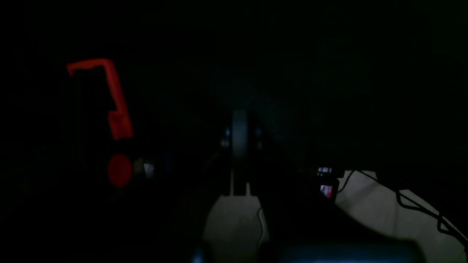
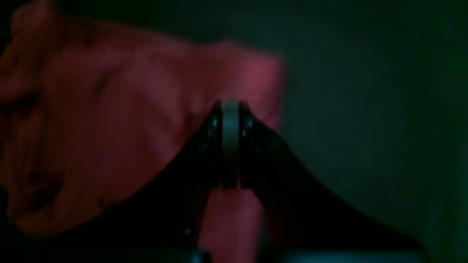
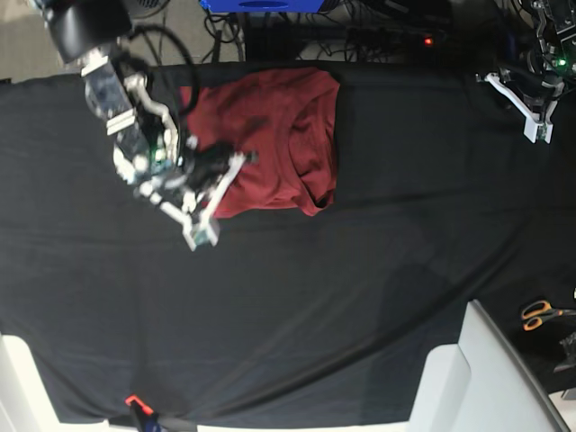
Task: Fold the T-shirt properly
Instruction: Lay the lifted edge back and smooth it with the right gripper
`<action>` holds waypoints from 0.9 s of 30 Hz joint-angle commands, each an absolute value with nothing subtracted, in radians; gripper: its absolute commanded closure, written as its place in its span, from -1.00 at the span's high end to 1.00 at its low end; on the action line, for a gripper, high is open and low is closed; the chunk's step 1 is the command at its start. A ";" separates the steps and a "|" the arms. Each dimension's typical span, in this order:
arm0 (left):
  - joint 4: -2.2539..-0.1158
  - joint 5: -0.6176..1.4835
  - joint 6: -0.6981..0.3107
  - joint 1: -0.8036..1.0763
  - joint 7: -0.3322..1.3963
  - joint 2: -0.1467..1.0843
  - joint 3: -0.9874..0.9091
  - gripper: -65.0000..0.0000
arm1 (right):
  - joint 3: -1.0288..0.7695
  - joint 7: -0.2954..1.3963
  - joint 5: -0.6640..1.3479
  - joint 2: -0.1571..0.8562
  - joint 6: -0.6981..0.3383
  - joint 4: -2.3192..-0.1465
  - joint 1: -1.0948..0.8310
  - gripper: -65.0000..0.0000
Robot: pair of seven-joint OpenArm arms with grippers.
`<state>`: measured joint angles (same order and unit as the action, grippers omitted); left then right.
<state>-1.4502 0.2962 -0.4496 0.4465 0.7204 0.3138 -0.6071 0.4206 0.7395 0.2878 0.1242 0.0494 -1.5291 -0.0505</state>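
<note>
The maroon T-shirt [image 3: 270, 135] lies folded into a rough rectangle at the back middle of the black table cloth [image 3: 297, 306]. In the right wrist view it [image 2: 109, 120] fills the left side, dim and blurred. My right gripper [image 3: 200, 236] hovers by the shirt's front left corner. Its jaws look pressed together [image 2: 230, 109], and I cannot tell whether fabric is pinched. My left gripper [image 3: 543, 135] is at the far back right, well away from the shirt. In the dark left wrist view it [image 1: 239, 120] looks shut and empty.
Orange-handled scissors [image 3: 540, 315] lie near the right edge. A white panel [image 3: 468, 369] stands at the front right. A blue box [image 3: 261, 4] and cables sit behind the table. A red clamp-like shape [image 1: 113, 95] glows in the left wrist view.
</note>
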 commanded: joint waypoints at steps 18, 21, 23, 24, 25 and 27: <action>-1.463 0.302 -0.449 0.447 0.708 0.332 -0.613 -1.00 | 0.407 0.654 0.282 0.170 0.056 -1.609 -0.209 -0.98; -1.461 0.302 -0.449 0.447 0.708 0.332 -0.613 -1.00 | 0.407 0.618 0.283 0.183 0.061 -1.586 -0.223 -0.98; -1.461 0.302 -0.449 0.447 0.708 0.332 -0.613 -1.00 | 0.407 0.615 0.283 0.185 0.061 -1.587 -0.225 -0.98; -1.461 0.302 -0.449 0.447 0.708 0.332 -0.613 -1.00 | 0.407 0.615 0.283 0.185 0.061 -1.592 -0.225 -0.98; -1.461 0.302 -0.449 0.447 0.708 0.332 -0.613 -1.00 | 0.407 0.615 0.285 0.185 0.062 -1.600 -0.225 -0.98; -1.461 0.302 -0.449 0.447 0.708 0.332 -0.613 -1.00 | 0.407 0.615 0.285 0.185 0.062 -1.632 -0.225 -0.98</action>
<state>-1.4498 0.2955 -0.4496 0.4465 0.7212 0.3161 -0.6064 0.4099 0.6331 0.2829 0.1822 0.0624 -1.6058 -0.2333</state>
